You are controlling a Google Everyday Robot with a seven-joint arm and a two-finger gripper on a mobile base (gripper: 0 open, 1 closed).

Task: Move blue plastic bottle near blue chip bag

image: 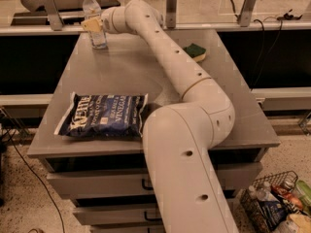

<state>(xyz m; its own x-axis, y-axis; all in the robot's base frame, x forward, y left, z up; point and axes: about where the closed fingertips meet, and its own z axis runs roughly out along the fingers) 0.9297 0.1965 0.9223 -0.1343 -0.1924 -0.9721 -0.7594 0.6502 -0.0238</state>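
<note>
The blue plastic bottle [92, 8] stands upright at the far left corner of the grey table [121, 74]; it is clear, with a white cap. My gripper [93, 24] is at the bottle's mid-height, reaching from the right and overlapping its front. The blue chip bag [104, 116] lies flat near the table's front left edge, well apart from the bottle. My arm stretches across the table from the front right.
A green-and-yellow sponge [195, 52] lies at the far right of the table. Drawers [97, 183] are under the tabletop. A wire basket [279, 203] of items stands on the floor at the right. A rail with metal posts [171, 6] runs behind the table.
</note>
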